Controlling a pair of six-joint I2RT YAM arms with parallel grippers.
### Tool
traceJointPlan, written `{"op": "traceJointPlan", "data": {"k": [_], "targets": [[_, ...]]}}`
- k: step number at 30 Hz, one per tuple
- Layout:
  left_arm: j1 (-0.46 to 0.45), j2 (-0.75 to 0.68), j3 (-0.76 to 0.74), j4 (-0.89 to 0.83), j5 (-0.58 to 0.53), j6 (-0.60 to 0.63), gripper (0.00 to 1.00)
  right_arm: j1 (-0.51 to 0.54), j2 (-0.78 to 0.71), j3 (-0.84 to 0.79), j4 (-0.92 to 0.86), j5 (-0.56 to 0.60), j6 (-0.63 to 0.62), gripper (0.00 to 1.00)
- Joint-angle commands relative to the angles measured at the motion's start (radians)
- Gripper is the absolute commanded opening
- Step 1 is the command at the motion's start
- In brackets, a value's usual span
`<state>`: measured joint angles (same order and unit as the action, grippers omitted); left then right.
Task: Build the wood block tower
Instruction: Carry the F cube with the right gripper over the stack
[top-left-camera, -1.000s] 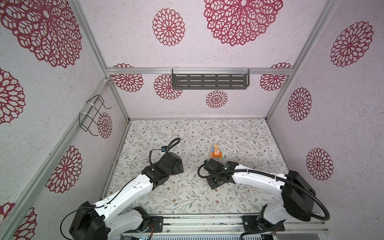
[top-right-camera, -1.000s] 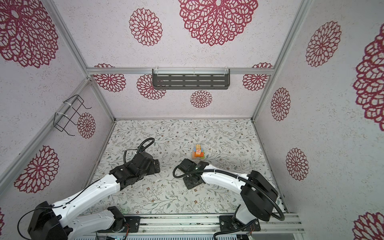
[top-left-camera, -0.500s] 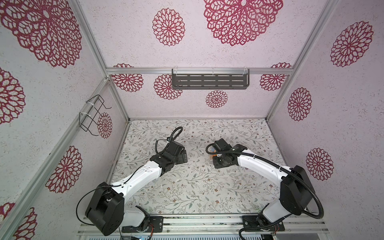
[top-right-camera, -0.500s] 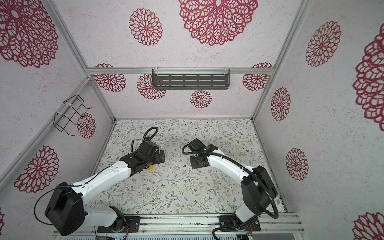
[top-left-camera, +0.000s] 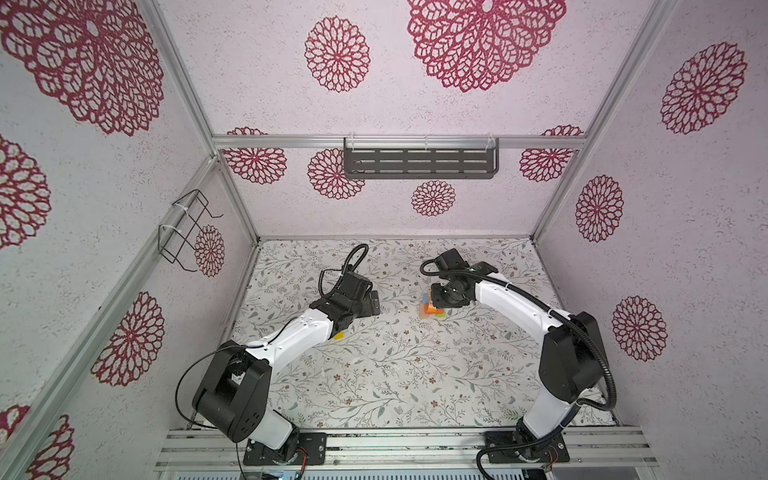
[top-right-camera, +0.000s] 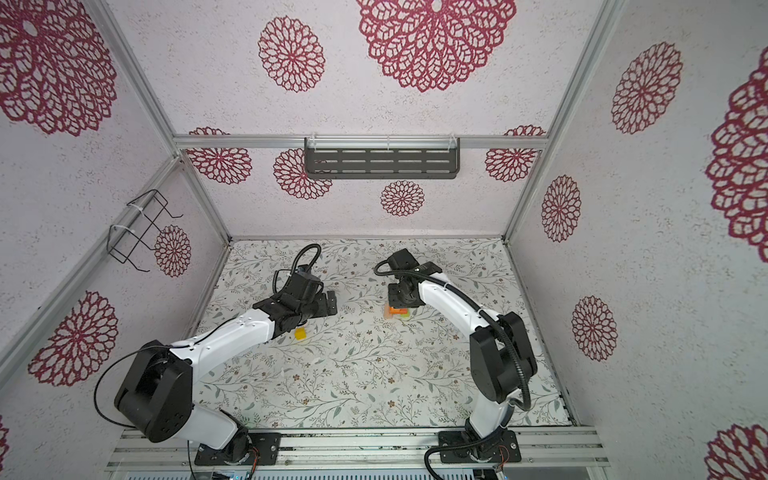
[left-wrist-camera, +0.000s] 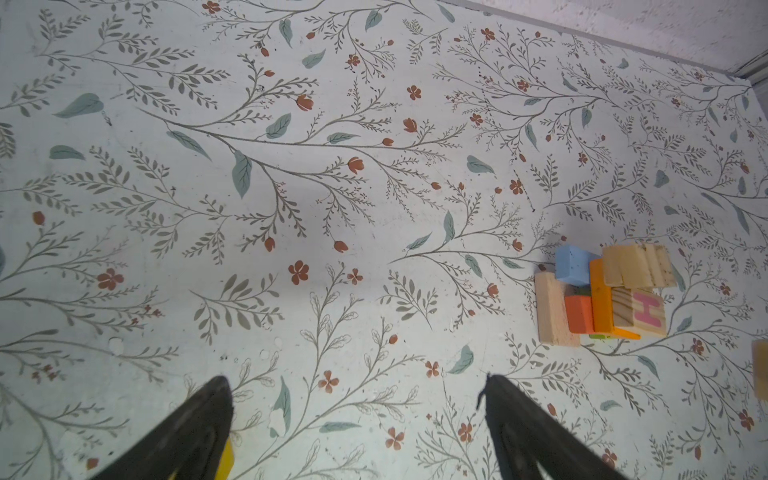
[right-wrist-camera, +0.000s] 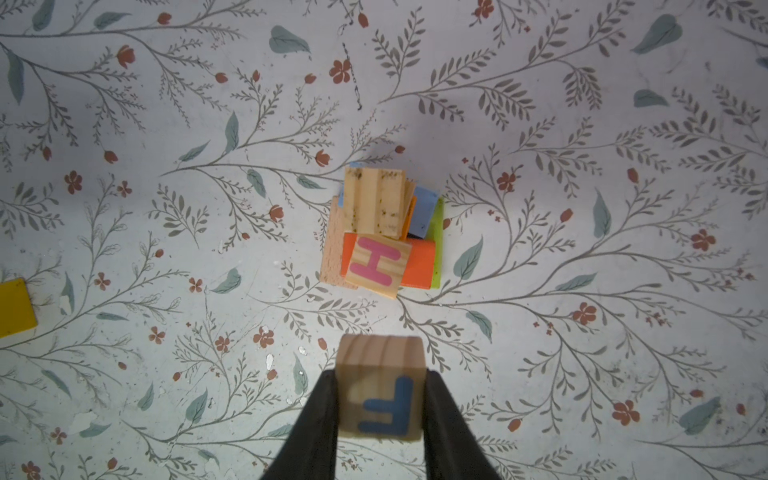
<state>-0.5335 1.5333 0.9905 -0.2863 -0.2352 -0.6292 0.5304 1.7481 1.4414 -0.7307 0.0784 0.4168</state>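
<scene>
The tower (right-wrist-camera: 382, 232) is a low stack: tan and lime bars at the bottom, orange and blue bars across them, a pink-H cube (right-wrist-camera: 376, 264) and a tan block (right-wrist-camera: 376, 201) on top. It also shows in both top views (top-left-camera: 431, 311) (top-right-camera: 397, 312) and as the tower (left-wrist-camera: 602, 295) in the left wrist view. My right gripper (right-wrist-camera: 380, 374) is shut on a natural cube with a blue F (right-wrist-camera: 382, 399), held above the mat just beside the tower. My left gripper (left-wrist-camera: 355, 380) stands open over bare mat. A yellow cube (top-right-camera: 300, 333) lies by the left arm.
The floral mat (top-left-camera: 395, 374) is walled on three sides. A dark shelf (top-left-camera: 419, 160) hangs on the back wall and a wire rack (top-left-camera: 187, 228) on the left wall. A tan block edge (left-wrist-camera: 760, 370) shows at the border of the left wrist view.
Both arms have reached farther back. The right gripper has come in over the tower, hiding part of it from above. The left gripper moved back and to the right, uncovering the yellow cube.
</scene>
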Motion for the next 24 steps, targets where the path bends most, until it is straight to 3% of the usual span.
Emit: {"op": "traceJointPlan", "data": {"k": [1,24], "targets": [[0.019,0.017,0.006,0.057,0.015,0.014,0.97,-0.015,0.026,0.06,-0.041,-0.016,-0.016,0.34],[0.08,0.045,-0.041,0.124,0.095,0.014,0.97,-0.018,0.159,0.16,-0.075,-0.014,-0.019,0.35]]}}
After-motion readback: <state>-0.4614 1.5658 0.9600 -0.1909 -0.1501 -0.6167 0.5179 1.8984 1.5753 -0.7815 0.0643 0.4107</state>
